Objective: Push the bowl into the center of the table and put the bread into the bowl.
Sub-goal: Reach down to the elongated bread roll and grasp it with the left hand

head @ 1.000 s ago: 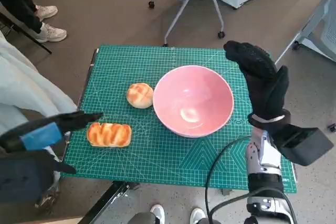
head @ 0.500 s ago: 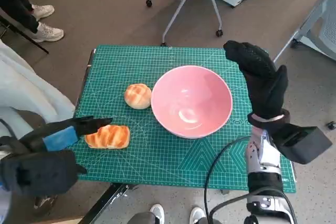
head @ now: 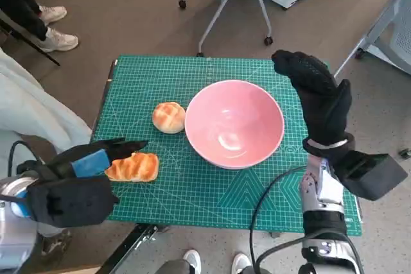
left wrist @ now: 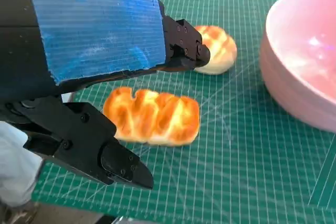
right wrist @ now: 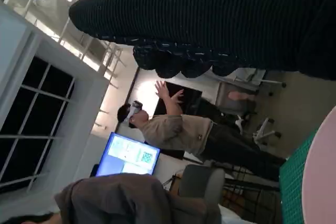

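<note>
Pink bowl (head: 235,123) sits central. My left hand (head: 80,178), fingers apart, should straddle the long loaf (head: 132,167) squarely before closing; right hand (head: 318,97) empty, fingers extended.

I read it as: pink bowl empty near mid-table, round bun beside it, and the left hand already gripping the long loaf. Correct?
Not quite. The left hand isn't gripping the long loaf; the left wrist view shows its fingers spread around it without contact. The pink bowl is empty, the round bun beside it.

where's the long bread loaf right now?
In the head view the long bread loaf lies on the green mat near its left front edge, just ahead of the left hand, with the round bun behind it.
</note>
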Robot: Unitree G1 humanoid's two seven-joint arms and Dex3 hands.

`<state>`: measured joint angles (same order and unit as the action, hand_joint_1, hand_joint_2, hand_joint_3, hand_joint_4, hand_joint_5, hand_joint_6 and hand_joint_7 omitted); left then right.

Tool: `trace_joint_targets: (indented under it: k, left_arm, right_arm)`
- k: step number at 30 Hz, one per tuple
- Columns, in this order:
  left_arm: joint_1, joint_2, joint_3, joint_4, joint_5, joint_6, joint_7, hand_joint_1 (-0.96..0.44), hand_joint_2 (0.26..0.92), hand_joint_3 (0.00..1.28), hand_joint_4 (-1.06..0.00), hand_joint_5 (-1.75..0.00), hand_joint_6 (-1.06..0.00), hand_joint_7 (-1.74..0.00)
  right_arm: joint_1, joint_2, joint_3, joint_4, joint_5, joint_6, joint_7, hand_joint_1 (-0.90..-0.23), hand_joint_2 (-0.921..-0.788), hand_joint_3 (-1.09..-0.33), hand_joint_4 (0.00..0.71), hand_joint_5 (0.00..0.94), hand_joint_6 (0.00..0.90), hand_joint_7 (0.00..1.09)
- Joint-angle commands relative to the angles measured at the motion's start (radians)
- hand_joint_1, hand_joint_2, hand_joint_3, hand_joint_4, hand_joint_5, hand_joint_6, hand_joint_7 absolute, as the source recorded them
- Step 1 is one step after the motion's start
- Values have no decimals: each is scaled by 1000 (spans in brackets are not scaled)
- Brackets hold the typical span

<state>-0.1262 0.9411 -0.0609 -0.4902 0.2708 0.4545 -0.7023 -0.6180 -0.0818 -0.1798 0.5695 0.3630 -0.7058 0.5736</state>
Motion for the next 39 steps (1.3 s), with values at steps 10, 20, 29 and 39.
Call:
trace_joint_targets:
  k: [10,20,29,39]
  left_arm:
    - [-44,-66,-86,60,106,-16,48,-55,707,19,-147,-2,-299,-5]
    - [-75,-113,-151,164,161,-46,53,-68,710,19,-152,-2,-313,-7]
    - [-107,-139,-196,256,194,-59,40,-60,710,20,-209,-15,-377,-26]
    - [-144,-157,-235,347,233,-70,41,-45,711,23,-247,-11,-424,-28]
  right_arm:
    - [22,-11,-5,1,20,27,15,-668,-921,-763,177,1,60,499]
    - [32,-11,-3,-16,18,35,10,-673,-921,-764,176,1,56,503]
    - [37,-12,-3,-27,19,42,10,-681,-921,-762,176,1,55,507]
    - [37,-13,-4,-23,21,43,14,-685,-921,-760,177,1,54,510]
